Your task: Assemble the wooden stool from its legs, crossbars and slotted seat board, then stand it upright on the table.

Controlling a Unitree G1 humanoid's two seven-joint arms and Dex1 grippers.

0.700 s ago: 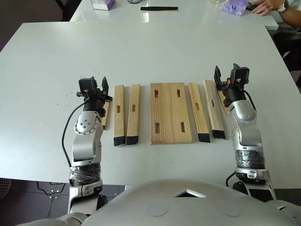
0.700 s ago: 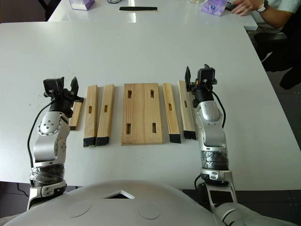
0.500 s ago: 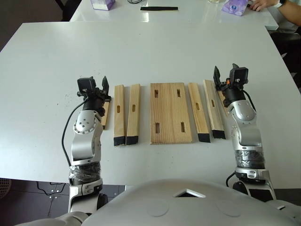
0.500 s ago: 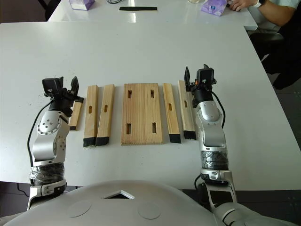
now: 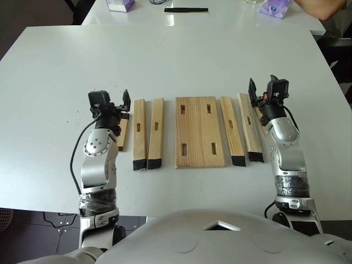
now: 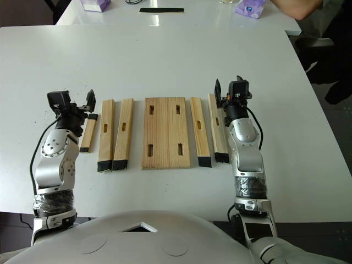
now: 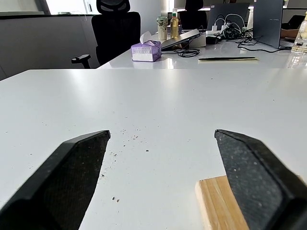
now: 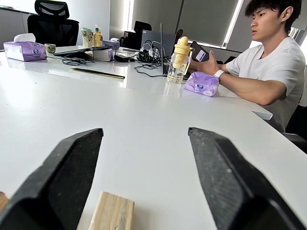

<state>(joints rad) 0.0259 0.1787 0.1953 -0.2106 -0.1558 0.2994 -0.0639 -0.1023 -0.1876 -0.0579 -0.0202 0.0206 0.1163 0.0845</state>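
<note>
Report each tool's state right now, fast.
Left tool: open, holding nothing.
Right tool: open, holding nothing.

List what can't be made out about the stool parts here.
- Right crossbar: head views, mostly under the right arm; right wrist view, cut off by the edge.
- Left crossbar: left wrist view, out of sight.
- Black leg ends: head views, too small to tell tape from paint.
</note>
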